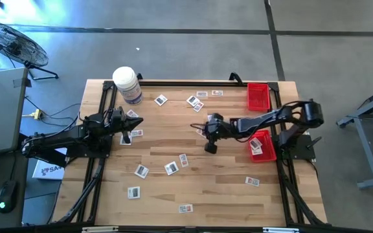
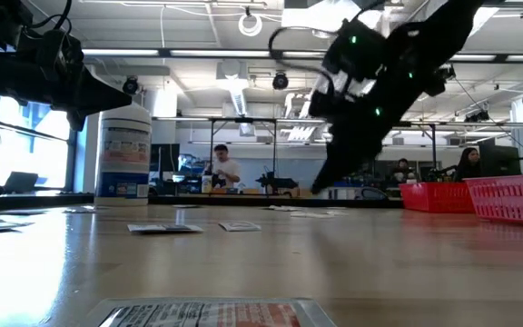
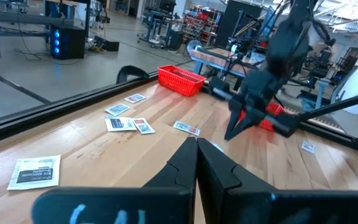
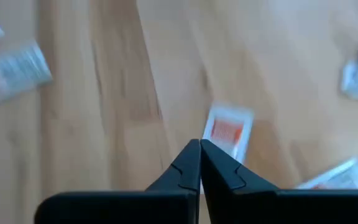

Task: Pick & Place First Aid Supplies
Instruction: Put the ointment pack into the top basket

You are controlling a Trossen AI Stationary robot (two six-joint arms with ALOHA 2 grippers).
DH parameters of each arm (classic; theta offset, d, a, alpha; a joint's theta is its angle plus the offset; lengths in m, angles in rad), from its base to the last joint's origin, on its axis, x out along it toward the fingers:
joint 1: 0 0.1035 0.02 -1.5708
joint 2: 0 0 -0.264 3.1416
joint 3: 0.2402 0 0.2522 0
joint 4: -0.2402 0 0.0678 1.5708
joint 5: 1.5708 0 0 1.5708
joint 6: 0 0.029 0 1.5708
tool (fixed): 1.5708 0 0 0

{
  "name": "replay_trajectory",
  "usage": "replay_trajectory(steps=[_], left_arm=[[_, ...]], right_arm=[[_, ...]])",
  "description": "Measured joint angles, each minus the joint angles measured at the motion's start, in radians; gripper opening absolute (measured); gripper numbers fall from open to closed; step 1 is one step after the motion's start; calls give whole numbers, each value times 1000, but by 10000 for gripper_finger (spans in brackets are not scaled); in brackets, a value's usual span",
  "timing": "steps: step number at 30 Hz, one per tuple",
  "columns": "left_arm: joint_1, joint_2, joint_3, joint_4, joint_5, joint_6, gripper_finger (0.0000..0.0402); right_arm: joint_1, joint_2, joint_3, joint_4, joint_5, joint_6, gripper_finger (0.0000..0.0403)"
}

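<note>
The right gripper hangs over the middle of the wooden table, reaching in from its side; its wrist view shows the two fingers pressed together with nothing between them, and one white packet lying flat on the wood just past the tips. The left gripper waits near its own edge of the table, close to the white jar; its fingers are likewise closed and empty.

The packets are scattered widely across the tabletop, most of them still loose; a few already lie in the nearer red basket, while a second red basket sits at the far corner on the same side.

Judging from this, the right arm seems to be lining up on a packet and has yet to open; the risks follow from that. If the fingers come down closed they will only push the packet along the wood; the packet is thin and flat, so even opened fingers may skate over it or nip only a corner, and it could slip free on the way to the basket; neighbouring packets lie near enough that a slightly off descent might catch two, or nudge one aside.
</note>
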Motion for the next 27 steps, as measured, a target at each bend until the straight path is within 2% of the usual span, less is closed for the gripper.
replay_trajectory(steps=[6,10,14,18,27], left_arm=[[0,0,0,0,0,0,1],[0,0,0,0,0,0,1],[0,0,0,0,0,0,1],[0,0,0,0,0,0,1],[0,0,0,0,0,0,1]], right_arm=[[1,-53,-2,-44,39,10,2],[1,-41,-1,-39,54,31,6],[1,-5,-1,26,103,43,38],[1,60,0,176,73,43,74],[5,157,1,248,124,42,103]])
